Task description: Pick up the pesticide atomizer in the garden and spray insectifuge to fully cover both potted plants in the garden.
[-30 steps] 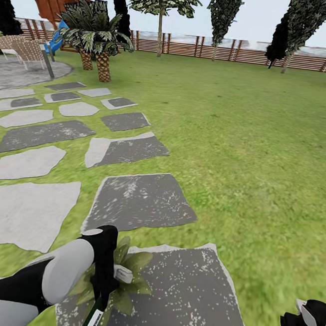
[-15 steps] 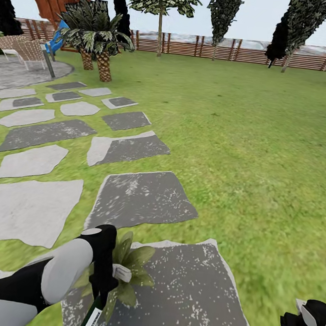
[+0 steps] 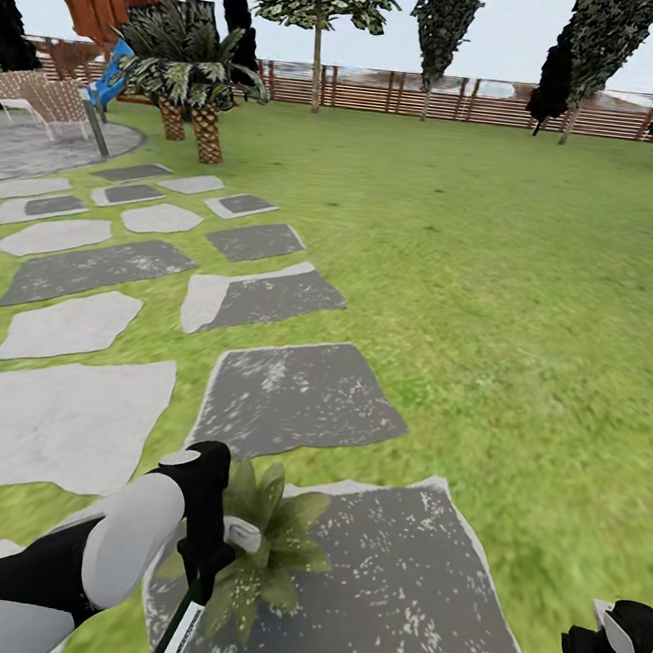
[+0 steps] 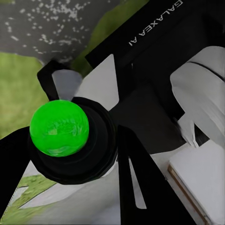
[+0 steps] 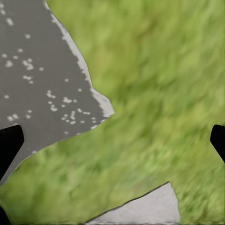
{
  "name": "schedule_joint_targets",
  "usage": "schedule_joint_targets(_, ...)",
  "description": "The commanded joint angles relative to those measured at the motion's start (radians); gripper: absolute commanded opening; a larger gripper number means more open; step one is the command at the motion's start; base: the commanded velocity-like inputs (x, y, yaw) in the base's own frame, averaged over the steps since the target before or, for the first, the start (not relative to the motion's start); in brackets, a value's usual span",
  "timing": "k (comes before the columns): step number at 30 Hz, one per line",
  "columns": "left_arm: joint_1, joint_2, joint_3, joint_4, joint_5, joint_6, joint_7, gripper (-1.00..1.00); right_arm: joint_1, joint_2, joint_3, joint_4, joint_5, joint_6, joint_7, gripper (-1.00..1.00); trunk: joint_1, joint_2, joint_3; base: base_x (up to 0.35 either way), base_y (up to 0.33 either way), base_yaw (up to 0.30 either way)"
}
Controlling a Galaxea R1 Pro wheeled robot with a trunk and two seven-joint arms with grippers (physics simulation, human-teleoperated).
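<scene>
In the head view the near stones and plant have slid a little toward 3 o'clock since a second ago, so your camera has moved, and more of the potted plant (image 3: 265, 546) on its stone slab (image 3: 389, 595) at 6 o'clock now clears your left gripper (image 3: 204, 555), which pinches the pesticide atomizer (image 3: 180, 633). The left wrist view shows the bottle's green end (image 4: 59, 127) clamped between the fingers, so you look ready to spray. In the right wrist view your right gripper's fingertips (image 5: 10, 143) are spread wide over the lawn (image 5: 154, 93), holding nothing.

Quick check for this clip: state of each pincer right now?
Left pincer: shut on the pesticide atomizer, beside the potted plant.
Right pincer: open, its tips apart over grass, holding nothing.
</scene>
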Motion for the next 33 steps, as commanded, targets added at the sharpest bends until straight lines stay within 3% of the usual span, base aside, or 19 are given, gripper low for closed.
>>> schedule_joint_targets(1, 0.000, -0.001, 0.006, -0.001, -0.010, 0.011, -0.008, -1.00, -0.002, 0.000, 0.005, 0.002, -0.010, 0.001, 0.002, 1.00, 0.000, 0.000, -0.001, -0.208, 0.241, -0.222)
schedule_joint_targets(10, 0.000, 0.002, 0.007, -0.001, -0.010, 0.011, -0.008, -1.00, -0.002, 0.000, 0.005, 0.002, -0.010, 0.001, 0.002, 1.00, 0.000, 0.000, -0.001, -0.247, 0.229, -0.210)
schedule_joint_targets(14, 0.000, 0.021, 0.007, -0.001, -0.010, 0.011, -0.008, -1.00, -0.002, 0.000, 0.004, 0.002, -0.010, 0.001, 0.002, 1.00, 0.000, 0.000, -0.001, -0.204, 0.220, -0.015)
schedule_joint_targets(33, 0.000, 0.041, 0.007, -0.002, -0.010, 0.010, -0.008, -1.00, -0.002, 0.000, 0.005, 0.002, -0.010, 0.001, 0.002, 1.00, 0.000, 0.000, -0.001, -0.001, 0.152, -0.181)
